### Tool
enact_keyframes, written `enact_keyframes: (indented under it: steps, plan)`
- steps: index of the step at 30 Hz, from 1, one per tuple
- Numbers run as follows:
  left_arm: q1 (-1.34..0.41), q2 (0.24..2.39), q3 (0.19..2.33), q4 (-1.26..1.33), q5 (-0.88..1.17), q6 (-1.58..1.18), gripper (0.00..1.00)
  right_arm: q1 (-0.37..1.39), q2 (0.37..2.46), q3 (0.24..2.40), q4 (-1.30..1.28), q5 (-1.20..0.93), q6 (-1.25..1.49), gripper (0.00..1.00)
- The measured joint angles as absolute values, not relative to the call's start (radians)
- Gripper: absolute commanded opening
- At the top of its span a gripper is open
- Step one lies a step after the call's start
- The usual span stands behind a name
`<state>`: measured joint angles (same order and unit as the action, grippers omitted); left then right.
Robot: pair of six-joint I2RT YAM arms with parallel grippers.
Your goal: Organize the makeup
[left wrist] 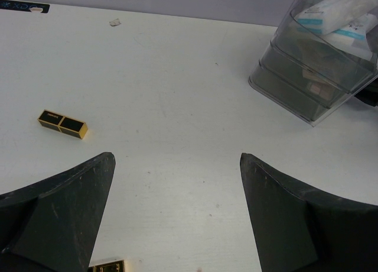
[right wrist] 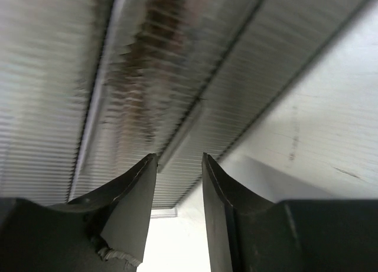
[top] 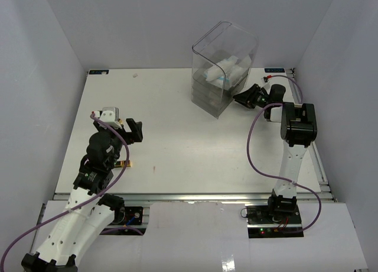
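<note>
The clear drawer box [top: 221,65] stands at the back right, with white-and-light-blue packets [top: 227,72] in its top. It also shows in the left wrist view [left wrist: 307,71], with the packets [left wrist: 336,15] and a palette [left wrist: 316,90] in a drawer. My right gripper [top: 244,97] is at the box's right lower side, jaws slightly apart. Its fingertips [right wrist: 147,162] flank a clear ridge on the ribbed drawer wall [right wrist: 195,59]. My left gripper [top: 134,130] is open and empty over the table's left. One black-gold tube [left wrist: 62,123] lies ahead of it. Another tube [top: 123,164] lies under the left arm.
White walls enclose the table [top: 177,136] on the left, back and right. A small scrap [left wrist: 115,22] lies near the far edge. The right arm's purple cable [top: 254,148] loops over the table's right side.
</note>
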<state>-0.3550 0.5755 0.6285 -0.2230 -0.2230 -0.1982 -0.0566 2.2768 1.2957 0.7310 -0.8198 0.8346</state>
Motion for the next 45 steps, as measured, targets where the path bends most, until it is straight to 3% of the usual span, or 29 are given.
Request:
enact_keyframes:
  steps: [10, 28, 39, 45]
  plan:
    - [-0.352, 0.575, 0.628, -0.223, -0.217, -0.195, 0.98, -0.065, 2.277, 1.251, 0.887, -0.881, 0.920, 0.49]
    - [-0.336, 0.601, 0.628, -0.209, -0.200, -0.194, 0.98, -0.065, 2.381, 1.322, 0.927, -0.893, 1.021, 0.43]
    - [-0.330, 0.614, 0.628, -0.209, -0.194, -0.192, 0.98, -0.062, 2.399, 1.358, 0.935, -0.900, 1.041, 0.33]
    - [-0.327, 0.616, 0.628, -0.209, -0.193, -0.192, 0.98, -0.062, 2.411, 1.369, 0.964, -0.917, 1.064, 0.20]
